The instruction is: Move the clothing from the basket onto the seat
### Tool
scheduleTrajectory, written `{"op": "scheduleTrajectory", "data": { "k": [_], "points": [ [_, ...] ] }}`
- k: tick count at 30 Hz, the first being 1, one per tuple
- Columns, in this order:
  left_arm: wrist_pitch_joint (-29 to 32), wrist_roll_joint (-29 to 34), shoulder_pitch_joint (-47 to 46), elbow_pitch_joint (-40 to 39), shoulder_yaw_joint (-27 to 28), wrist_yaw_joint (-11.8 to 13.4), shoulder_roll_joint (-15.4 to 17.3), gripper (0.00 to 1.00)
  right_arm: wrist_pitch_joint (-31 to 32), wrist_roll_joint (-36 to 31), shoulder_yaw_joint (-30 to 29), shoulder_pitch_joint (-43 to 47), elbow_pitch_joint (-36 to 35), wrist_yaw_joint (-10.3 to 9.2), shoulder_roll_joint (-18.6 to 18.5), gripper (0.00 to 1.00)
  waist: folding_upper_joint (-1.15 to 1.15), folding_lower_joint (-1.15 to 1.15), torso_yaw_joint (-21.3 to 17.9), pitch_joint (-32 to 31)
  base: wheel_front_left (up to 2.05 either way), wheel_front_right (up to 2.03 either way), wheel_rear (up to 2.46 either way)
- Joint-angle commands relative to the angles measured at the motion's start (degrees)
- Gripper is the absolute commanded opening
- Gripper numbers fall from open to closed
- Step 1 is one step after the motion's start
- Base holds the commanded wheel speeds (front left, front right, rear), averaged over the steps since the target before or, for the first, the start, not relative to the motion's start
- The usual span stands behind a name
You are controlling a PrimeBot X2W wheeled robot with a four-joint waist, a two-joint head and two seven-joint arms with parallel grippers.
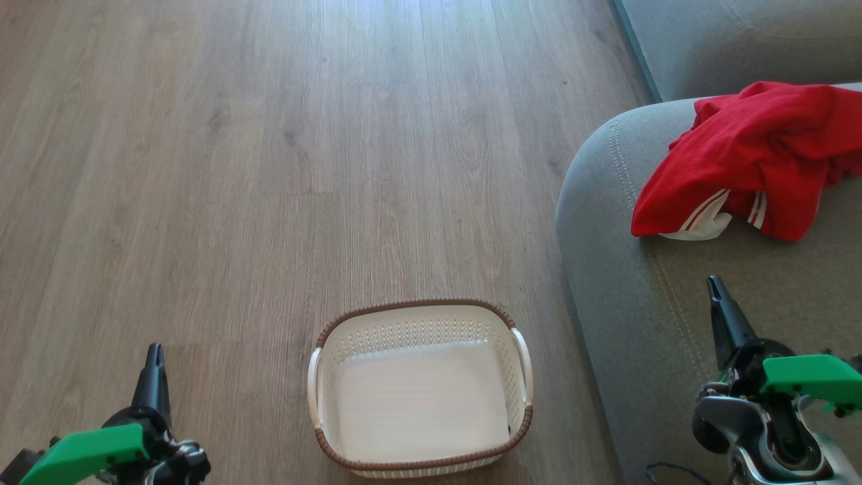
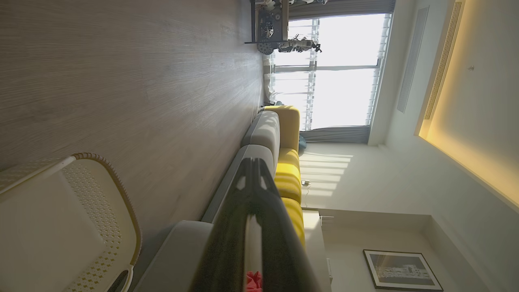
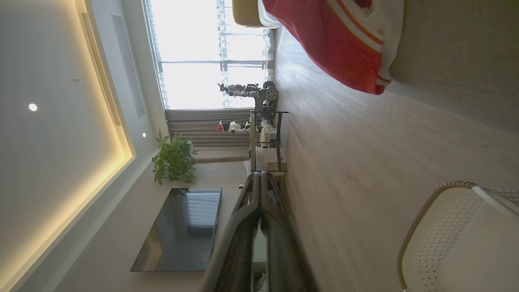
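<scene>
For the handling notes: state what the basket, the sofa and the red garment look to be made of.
Basket: probably moulded plastic, cream, smooth; perforated walls, brown braided rim. Sofa: grey woven fabric upholstery, matte, with pale double stitching. Red garment: soft cloth, crumpled in folds, white stripes; fibre unclear.

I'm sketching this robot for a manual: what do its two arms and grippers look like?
The left gripper and right gripper each have long, glossy black fingers tapering to a narrow point. Behind them sit flat, bright green plates: a left cover and a right cover. The right wrist has a rounded silver-grey housing with a thin dark cable beside it. No markings are legible.
</scene>
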Motion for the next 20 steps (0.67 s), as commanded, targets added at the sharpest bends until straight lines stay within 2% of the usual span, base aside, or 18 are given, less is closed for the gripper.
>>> {"op": "scheduleTrajectory", "data": {
  "k": [1,20],
  "points": [
    [0.29,-0.13,-2.79,-2.16,2.0,-0.48,0.6,0.0,-0.42,0.74,1.31,-2.61,-2.2,-0.01,-1.39,0.0,0.0,0.0,0.0,0.0,0.0,0.0,0.0],
    [0.33,-0.09,-2.79,-2.19,2.05,-0.47,0.56,0.0,-2.14,2.56,3.39,-2.63,-2.77,-0.01,-3.02,0.0,0.0,0.0,0.0,0.02,0.0,0.0,0.0]
  ]
}}
